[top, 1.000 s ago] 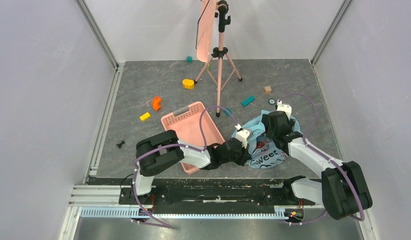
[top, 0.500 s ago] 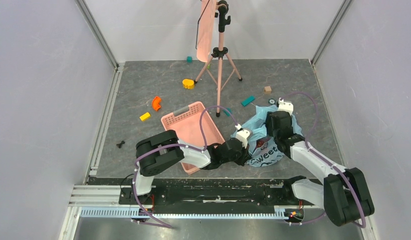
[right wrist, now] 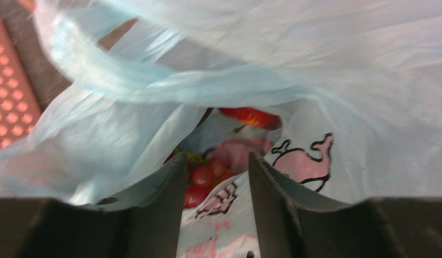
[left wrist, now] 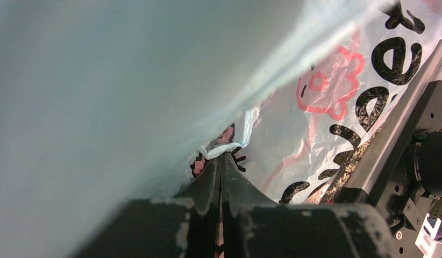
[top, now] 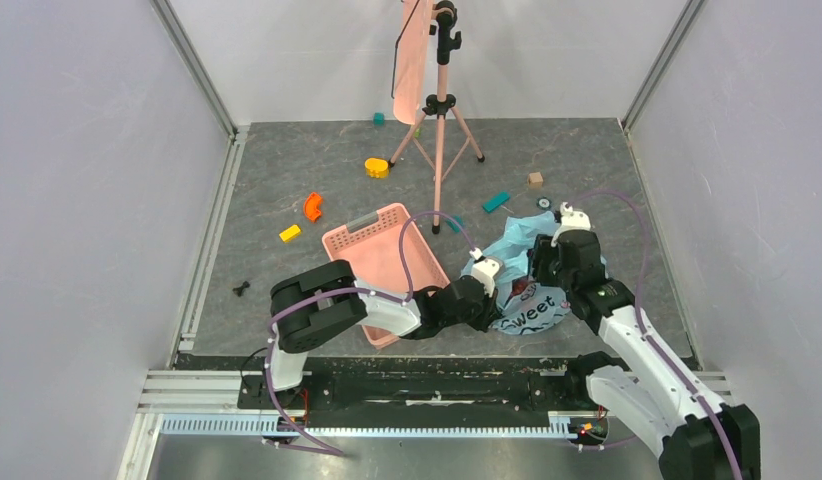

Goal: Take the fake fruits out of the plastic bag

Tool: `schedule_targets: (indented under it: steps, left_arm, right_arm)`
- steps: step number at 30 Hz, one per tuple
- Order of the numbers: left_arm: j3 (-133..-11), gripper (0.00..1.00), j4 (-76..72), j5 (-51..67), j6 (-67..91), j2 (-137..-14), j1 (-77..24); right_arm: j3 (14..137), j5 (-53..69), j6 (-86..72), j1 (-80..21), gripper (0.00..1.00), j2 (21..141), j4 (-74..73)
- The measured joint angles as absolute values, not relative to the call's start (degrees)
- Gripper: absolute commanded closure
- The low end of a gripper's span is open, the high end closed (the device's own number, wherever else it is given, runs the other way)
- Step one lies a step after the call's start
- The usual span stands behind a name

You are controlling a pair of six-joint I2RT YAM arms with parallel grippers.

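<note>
Right wrist view: right claw [right wrist: 216, 161] half-apart over fake fruits [right wrist: 251, 116], grip uncertain; left claw [left wrist: 223, 158] pinches plastic bag [left wrist: 294, 134]; lift without snagging film.

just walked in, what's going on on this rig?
The left gripper is shut, pinching an edge of the thin light-blue plastic bag printed "Sweet", which lies on the grey table beside the pink basket. The right gripper is at the bag's mouth, jaws apart over the glossy dark-red fake fruits inside; whether it grips one I cannot tell. No fruit is out yet.
</note>
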State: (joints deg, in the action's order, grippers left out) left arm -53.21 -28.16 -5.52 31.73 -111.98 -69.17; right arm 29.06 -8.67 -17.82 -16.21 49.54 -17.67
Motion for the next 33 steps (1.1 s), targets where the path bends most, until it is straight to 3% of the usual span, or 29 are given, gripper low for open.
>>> schedule_targets:
  steps: [3,11,20,33]
  left_arm:
    - [-53.2,0.98,-27.3,-5.7,31.7,-111.6,-69.1]
    - [-52.5,0.98,-26.9,-5.8,31.7,-110.9,-69.1]
    - [-52.5,0.98,-26.9,-5.7,31.7,-110.9,-69.1]
    - [-52.5,0.98,-26.9,-5.7,31.7,-110.9,-69.1]
  right_arm:
    - [29.1,-2.1,-18.0,-16.2,0.75,47.6,-20.3]
    - [27.3,3.1,-18.2,-16.2,0.81,50.6,-20.5]
    - [25.1,1.4,-17.5,-16.2,0.71,60.1,-6.0]
    - [25.5,-7.8,-17.1,-16.2,0.46,62.1,4.3]
